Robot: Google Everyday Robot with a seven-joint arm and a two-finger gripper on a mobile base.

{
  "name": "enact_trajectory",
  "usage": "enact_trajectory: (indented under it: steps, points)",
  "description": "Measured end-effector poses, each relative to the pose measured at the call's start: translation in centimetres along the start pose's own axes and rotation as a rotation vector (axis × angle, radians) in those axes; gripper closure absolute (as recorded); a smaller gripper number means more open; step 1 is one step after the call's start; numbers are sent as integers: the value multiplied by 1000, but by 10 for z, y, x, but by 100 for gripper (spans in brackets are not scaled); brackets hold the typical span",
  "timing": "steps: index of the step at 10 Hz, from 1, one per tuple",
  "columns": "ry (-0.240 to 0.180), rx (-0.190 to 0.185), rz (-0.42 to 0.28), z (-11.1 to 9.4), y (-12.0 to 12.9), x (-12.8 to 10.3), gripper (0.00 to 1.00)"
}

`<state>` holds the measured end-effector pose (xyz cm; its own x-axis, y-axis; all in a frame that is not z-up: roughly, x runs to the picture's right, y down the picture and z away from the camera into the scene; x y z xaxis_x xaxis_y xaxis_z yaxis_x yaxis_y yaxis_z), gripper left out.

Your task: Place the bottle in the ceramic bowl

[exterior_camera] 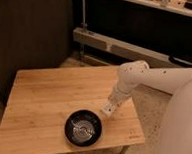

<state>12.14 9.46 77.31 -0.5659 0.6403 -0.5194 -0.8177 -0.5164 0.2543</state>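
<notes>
The ceramic bowl [83, 127] is round, glossy black and shiny inside, and sits near the front edge of the wooden table [47, 98]. My white arm reaches down from the right. My gripper [108, 109] is shut and raised over the tabletop, just right of the bowl's rim and slightly behind it. A pale, cream shape shows at the gripper's tip. I cannot tell whether that shape is the bottle or part of the gripper, and the bottle shows nowhere else.
My white body [183, 133] fills the right side beside the table's right edge. A dark wooden wall stands behind the table on the left, and a metal rail [117, 45] with shelving runs behind. Speckled floor surrounds the table.
</notes>
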Motion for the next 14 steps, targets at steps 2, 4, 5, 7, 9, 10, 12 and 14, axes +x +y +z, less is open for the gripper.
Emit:
enact_trajectory:
  steps: [2,4,5,7,9,10,12,14]
  points:
    - [-17,-15,-92,-10,31,18,100]
    - [-21,-24,-191,-3,64,54,100]
    - [-25,-27,-218,-1,69,64,100]
    - [-32,-35,-259,4,74,81,100]
    - [-49,-33,-277,2,64,88,99]
    - [-46,-29,-299,1,63,91,94]
    - [-29,-16,-345,0,61,98,73]
    - [-27,-15,-345,0,61,99,52]
